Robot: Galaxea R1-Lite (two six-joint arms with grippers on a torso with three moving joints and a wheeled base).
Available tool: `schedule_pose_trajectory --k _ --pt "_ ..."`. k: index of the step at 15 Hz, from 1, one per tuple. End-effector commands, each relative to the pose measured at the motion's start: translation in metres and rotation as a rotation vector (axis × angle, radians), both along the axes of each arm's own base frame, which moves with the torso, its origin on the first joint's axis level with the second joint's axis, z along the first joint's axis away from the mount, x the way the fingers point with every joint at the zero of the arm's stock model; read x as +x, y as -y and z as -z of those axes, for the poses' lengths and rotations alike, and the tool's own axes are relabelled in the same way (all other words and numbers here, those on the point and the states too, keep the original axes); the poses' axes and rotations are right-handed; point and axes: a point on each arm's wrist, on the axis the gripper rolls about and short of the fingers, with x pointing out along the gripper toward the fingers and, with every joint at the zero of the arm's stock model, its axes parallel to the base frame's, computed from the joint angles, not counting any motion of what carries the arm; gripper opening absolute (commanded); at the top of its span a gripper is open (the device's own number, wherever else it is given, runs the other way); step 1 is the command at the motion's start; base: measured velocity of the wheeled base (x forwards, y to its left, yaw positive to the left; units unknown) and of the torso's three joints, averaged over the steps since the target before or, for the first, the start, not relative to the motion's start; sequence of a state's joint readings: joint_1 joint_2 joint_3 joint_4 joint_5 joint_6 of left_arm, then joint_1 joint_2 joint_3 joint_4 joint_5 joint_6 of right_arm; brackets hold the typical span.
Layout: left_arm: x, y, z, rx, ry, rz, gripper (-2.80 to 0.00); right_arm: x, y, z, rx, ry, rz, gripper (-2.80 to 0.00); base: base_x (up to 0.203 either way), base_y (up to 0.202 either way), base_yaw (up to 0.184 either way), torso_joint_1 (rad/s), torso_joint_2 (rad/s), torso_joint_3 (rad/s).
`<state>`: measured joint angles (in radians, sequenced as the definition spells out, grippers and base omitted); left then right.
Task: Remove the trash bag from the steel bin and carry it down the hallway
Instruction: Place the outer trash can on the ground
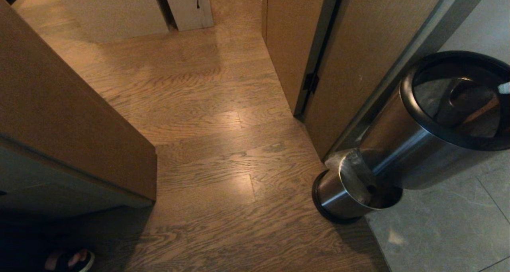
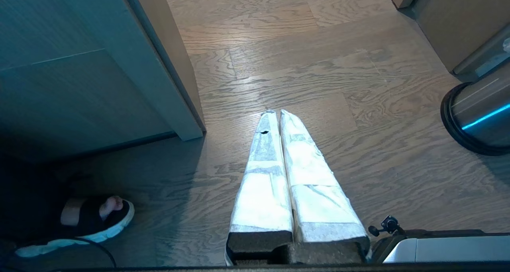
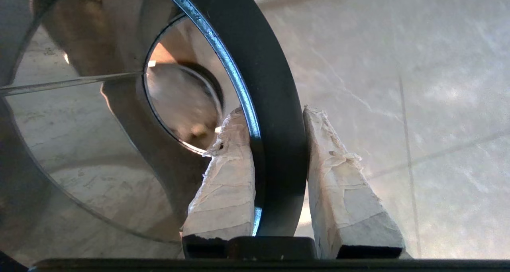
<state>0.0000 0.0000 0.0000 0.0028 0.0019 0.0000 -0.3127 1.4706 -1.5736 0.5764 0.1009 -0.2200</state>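
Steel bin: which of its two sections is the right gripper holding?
The black-rimmed top section: its rim sits between the right gripper's fingers. The lower section, with the black base ring, is ungripped.

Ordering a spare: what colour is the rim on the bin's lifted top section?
Black rim, clearest in right wrist view.

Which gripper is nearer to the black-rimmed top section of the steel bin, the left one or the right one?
The right. The right gripper clamps the black-rimmed top section at its rim, one finger inside, one outside. The left gripper hangs shut over the wood floor, apart from it.
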Motion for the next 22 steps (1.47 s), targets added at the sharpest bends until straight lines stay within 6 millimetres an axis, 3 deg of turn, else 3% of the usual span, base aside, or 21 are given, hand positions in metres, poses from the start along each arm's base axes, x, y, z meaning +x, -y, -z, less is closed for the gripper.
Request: schedule_pose_trajectory --k 1,5,13,16,19,22 --pt "0.000 0.000 0.000 0.000 0.001 -0.001 -2.80 -0.003 0.009 0.004 -0.008 -0.035 0.029 -2.80 0.000 0.000 0.000 0.000 0.00 0.000" --pt "0.000 0.000 0.000 0.000 0.000 -0.001 -2.80 -0.001 0.033 0.011 -0.039 -0.089 0.090 -2.80 0.000 0.000 0.000 0.000 0.00 0.000" --pt "0.000 0.000 0.000 0.000 0.000 -0.001 -2.80 0.033 0.076 0.006 -0.040 -0.092 0.150 -2.80 0.000 0.000 0.000 0.000 0.00 0.000" --pt "0.000 0.000 0.000 0.000 0.000 -0.001 -2.80 0.030 0.090 0.008 -0.040 -0.111 0.151 -2.80 0.000 0.000 0.000 0.000 0.00 0.000" --pt "0.000 0.000 0.000 0.000 0.001 -0.001 -2.80 0.023 0.095 -0.003 -0.057 -0.096 0.160 -2.80 0.000 0.000 0.000 0.000 0.00 0.000" --pt "0.000 0.000 0.000 0.000 0.000 -0.001 -2.80 0.017 0.099 -0.001 -0.059 -0.126 0.141 -2.80 0.000 0.000 0.000 0.000 0.00 0.000"
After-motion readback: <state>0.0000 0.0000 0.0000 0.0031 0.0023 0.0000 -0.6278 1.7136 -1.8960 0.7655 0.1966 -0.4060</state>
